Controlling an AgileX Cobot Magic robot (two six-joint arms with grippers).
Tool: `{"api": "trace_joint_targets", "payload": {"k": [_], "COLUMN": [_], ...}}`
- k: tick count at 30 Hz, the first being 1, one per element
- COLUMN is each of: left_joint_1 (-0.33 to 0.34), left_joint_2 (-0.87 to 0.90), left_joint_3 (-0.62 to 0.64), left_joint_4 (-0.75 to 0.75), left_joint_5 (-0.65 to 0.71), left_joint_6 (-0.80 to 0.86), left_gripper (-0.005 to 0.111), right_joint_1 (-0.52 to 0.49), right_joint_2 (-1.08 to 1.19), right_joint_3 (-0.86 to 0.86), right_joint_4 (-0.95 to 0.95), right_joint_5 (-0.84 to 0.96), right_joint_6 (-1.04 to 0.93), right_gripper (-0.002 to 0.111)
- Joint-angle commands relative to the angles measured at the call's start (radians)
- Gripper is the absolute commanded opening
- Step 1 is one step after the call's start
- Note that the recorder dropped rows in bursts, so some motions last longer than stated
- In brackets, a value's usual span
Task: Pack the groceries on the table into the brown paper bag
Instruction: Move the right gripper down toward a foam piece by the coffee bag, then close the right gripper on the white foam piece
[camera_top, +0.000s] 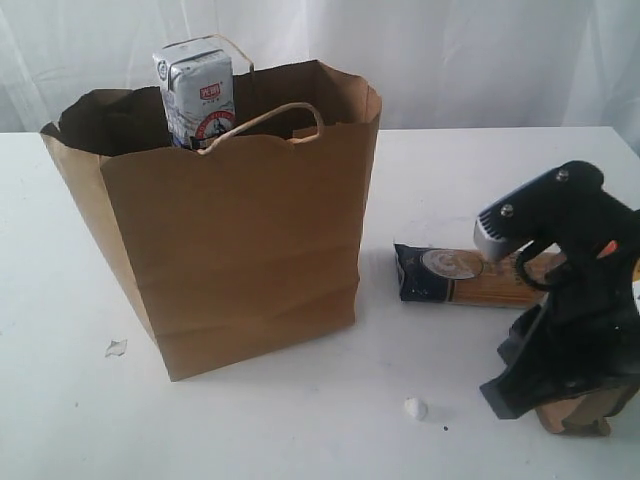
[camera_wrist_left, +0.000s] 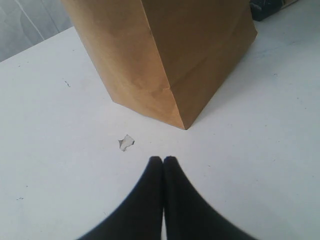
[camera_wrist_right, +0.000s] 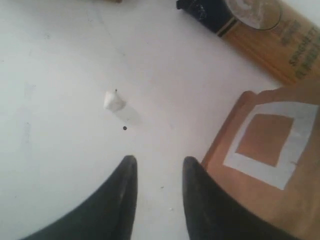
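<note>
The brown paper bag (camera_top: 240, 240) stands upright on the table (camera_top: 300, 430), with the small white-blue carton (camera_top: 197, 90) poking out of its top. Right of the bag lies the dark-blue spaghetti packet (camera_top: 450, 275) (camera_wrist_right: 260, 30). The brown pouch with a white square frame lies at the front right, mostly under my right arm (camera_top: 570, 300). My right gripper (camera_wrist_right: 159, 162) is open over bare table, one finger right beside the pouch's edge. My left gripper (camera_wrist_left: 163, 160) is shut and empty, well above the table near the bag's (camera_wrist_left: 165, 50) bottom corner. Jar, can and bottle are out of view.
A small white crumb (camera_top: 415, 408) (camera_wrist_right: 114, 101) lies between the bag and my right arm. A torn white scrap (camera_top: 116, 348) (camera_wrist_left: 126, 142) lies by the bag's front left corner, just ahead of the left fingers. A white curtain hangs behind the table.
</note>
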Motion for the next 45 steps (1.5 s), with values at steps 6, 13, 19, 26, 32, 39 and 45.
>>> {"api": "trace_joint_targets", "payload": {"k": [6,13,19,26,32,39,45], "left_joint_1": [-0.001,-0.001,-0.001,-0.001,-0.001,-0.001,-0.001], "left_joint_2": [-0.004,-0.004,-0.004,-0.004,-0.004,-0.004,-0.004], "left_joint_3": [0.004,0.004,0.004,0.004,0.004,0.004,0.004], "left_joint_4": [-0.005,-0.005,-0.005,-0.005,-0.005,-0.005,-0.005], "left_joint_5": [0.001,0.001,0.001,0.001,0.001,0.001,0.001], "left_joint_6": [-0.002,-0.002,-0.002,-0.002,-0.002,-0.002,-0.002], "left_gripper": [0.000,0.000,0.000,0.000,0.000,0.000,0.000], "right_joint_1": [-0.005,0.013,0.054,0.054,0.054,0.054,0.054], "right_joint_2": [0.144,0.266,0.370,0.449,0.496,0.537,0.576], "right_joint_3": [0.014,0.014,0.014,0.011,0.011,0.011,-0.006], "right_joint_4": [0.074,0.164,0.232,0.238,0.238,0.238,0.238], "right_joint_5": [-0.090,-0.158,-0.213,-0.261,-0.306,-0.374,-0.381], "right_joint_6": [-0.080,-0.158,-0.202,-0.202,-0.202,-0.204,-0.209], "right_gripper": [0.049,0.050,0.050,0.050,0.050,0.050,0.050]}}
